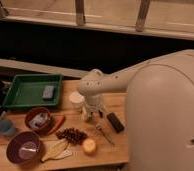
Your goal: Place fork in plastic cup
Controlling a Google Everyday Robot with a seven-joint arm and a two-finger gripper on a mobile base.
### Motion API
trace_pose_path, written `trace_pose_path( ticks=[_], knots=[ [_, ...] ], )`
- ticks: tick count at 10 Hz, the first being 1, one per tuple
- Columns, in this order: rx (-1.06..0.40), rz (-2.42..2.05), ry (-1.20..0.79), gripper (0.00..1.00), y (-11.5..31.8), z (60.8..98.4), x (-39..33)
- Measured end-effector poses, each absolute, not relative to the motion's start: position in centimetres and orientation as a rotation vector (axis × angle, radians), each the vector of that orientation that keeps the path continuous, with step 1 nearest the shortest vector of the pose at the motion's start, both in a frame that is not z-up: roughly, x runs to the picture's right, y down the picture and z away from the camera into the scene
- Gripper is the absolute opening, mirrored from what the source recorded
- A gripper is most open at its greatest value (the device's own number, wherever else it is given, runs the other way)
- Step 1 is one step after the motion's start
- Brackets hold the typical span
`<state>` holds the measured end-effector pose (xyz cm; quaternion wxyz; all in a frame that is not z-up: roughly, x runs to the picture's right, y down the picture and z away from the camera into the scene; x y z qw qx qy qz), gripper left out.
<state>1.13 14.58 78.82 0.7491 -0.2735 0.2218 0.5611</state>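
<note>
Camera view took in my bench (110, 154) from above. At its left edge stood the plastic cup (7, 126), dull blue-grey and upright, well apart from my tool (92, 118).

Farther back lay the green tray (20, 92) with a grey block (48, 92) inside it. Nearer than the tray sat a reddish bowl (38, 120) holding something pale that I could not make out, and nearer again the purple bowl (25, 149). A red pepper (57, 123) lay just beside the reddish bowl on its right. Then came a heap of dark fruit (72, 135), pale slices (55, 149) at the near edge, and an orange fruit (89, 146).

Right of the tray stood the white tub (77, 100). My tool hung just beside it, on its right and nearer side, pointing down at the bench. Its fingers stood wide apart and held nothing.

The fork (106, 134) lay flat on the wood just to the right of the tool and nearer, slanting toward the near right, not touched by either finger. The black bar (115, 122) lay just right of the fork. My arm (120, 82) ran back to the right.
</note>
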Motion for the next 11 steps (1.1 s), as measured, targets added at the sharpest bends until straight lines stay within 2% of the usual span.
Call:
trace_pose_path(
  ticks=[11],
  knots=[
    [-0.832, 1.240, 0.541, 0.80, 19.9, 83.3, 1.0]
  ],
)
